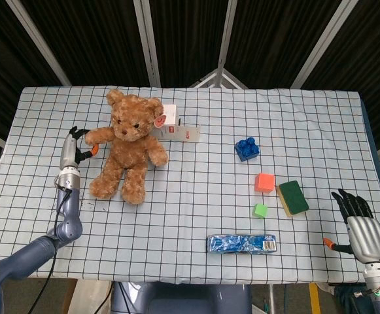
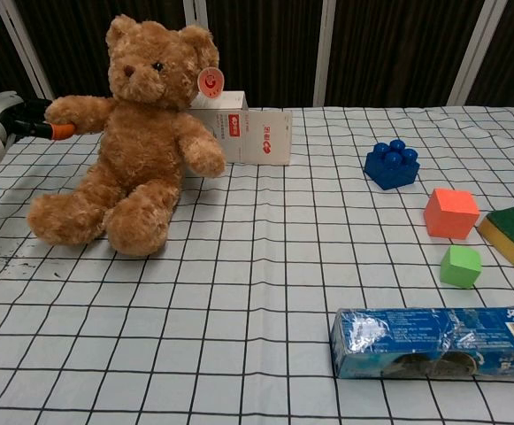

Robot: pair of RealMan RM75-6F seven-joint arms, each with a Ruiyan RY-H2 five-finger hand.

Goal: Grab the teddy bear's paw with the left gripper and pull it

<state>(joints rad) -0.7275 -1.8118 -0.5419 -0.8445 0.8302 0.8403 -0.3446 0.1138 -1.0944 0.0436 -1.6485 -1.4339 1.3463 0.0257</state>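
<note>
A brown teddy bear (image 1: 127,157) sits upright at the table's left, also seen in the chest view (image 2: 137,150). Its arm on the left side stretches out sideways, and my left hand (image 1: 72,149) holds the paw (image 1: 93,136) at its end. In the chest view the same left hand (image 2: 7,124) pinches that paw (image 2: 66,111), with an orange fingertip just under it. My right hand (image 1: 360,226) hangs over the table near its front right corner, fingers spread, holding nothing. It does not appear in the chest view.
A white carton (image 1: 178,129) lies right behind the bear. To the right are a blue brick (image 1: 246,148), an orange cube (image 1: 264,182), a green cube (image 1: 260,210) and a green-and-yellow sponge (image 1: 293,197). A blue packet (image 1: 241,244) lies near the front edge.
</note>
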